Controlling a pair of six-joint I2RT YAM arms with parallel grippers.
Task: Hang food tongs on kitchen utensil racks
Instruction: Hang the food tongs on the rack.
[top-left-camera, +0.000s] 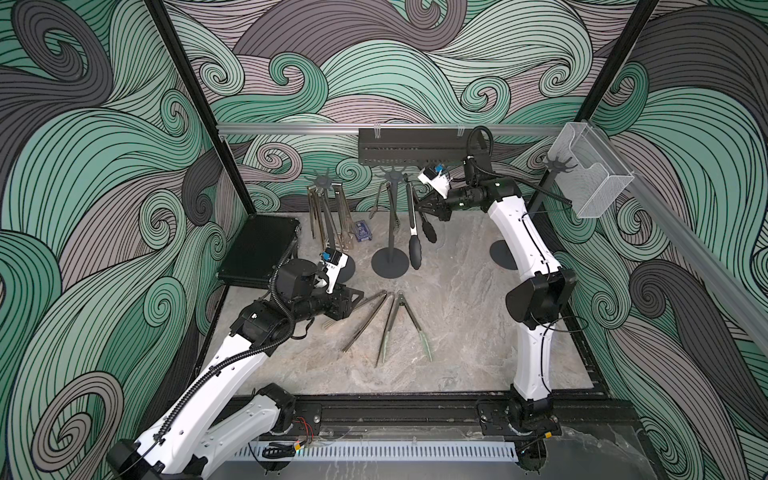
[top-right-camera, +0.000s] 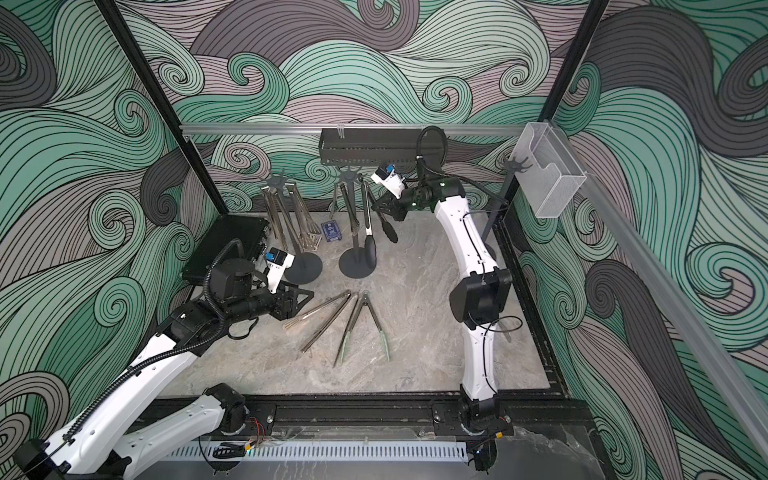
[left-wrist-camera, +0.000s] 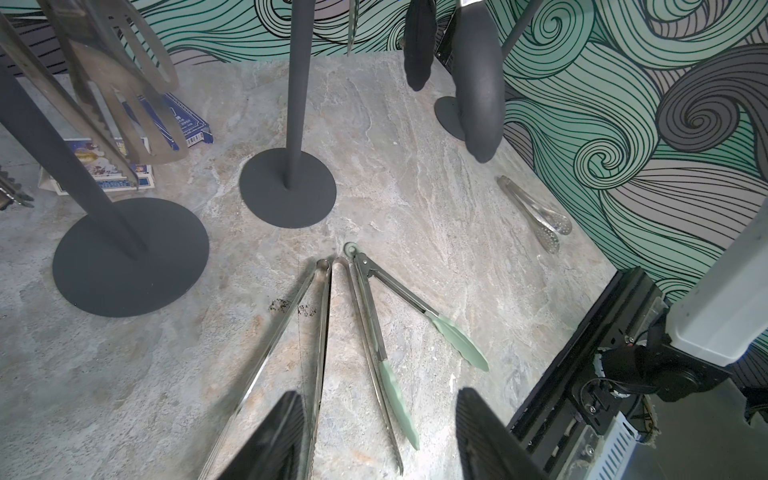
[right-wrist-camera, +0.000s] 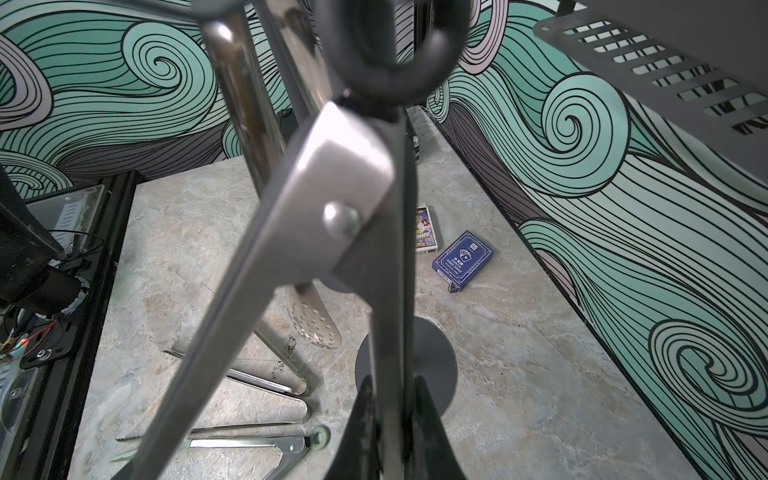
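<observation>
Right jaws are clenched on one arm of the black-tipped tongs (right-wrist-camera: 332, 187), ring end above them, black tips below, just beside the middle rack (top-left-camera: 391, 232) pole. Left jaws stand apart, empty, over the bench (left-wrist-camera: 415, 187). Plain steel tongs (left-wrist-camera: 322, 332) and green-tipped tongs (left-wrist-camera: 457, 343) lie just below and ahead.

Steel tongs (top-left-camera: 343, 216) hung from the left rack (top-left-camera: 322, 181) and black-tipped tongs (top-left-camera: 414, 249) from the middle rack (top-left-camera: 390, 264), with a ring-ended pair (top-left-camera: 430, 233) upright beside it. Long plain tongs (left-wrist-camera: 324, 291) and green-tipped tongs (left-wrist-camera: 455, 341) lay open, and the right rack (top-left-camera: 559, 165) stood apart.
</observation>
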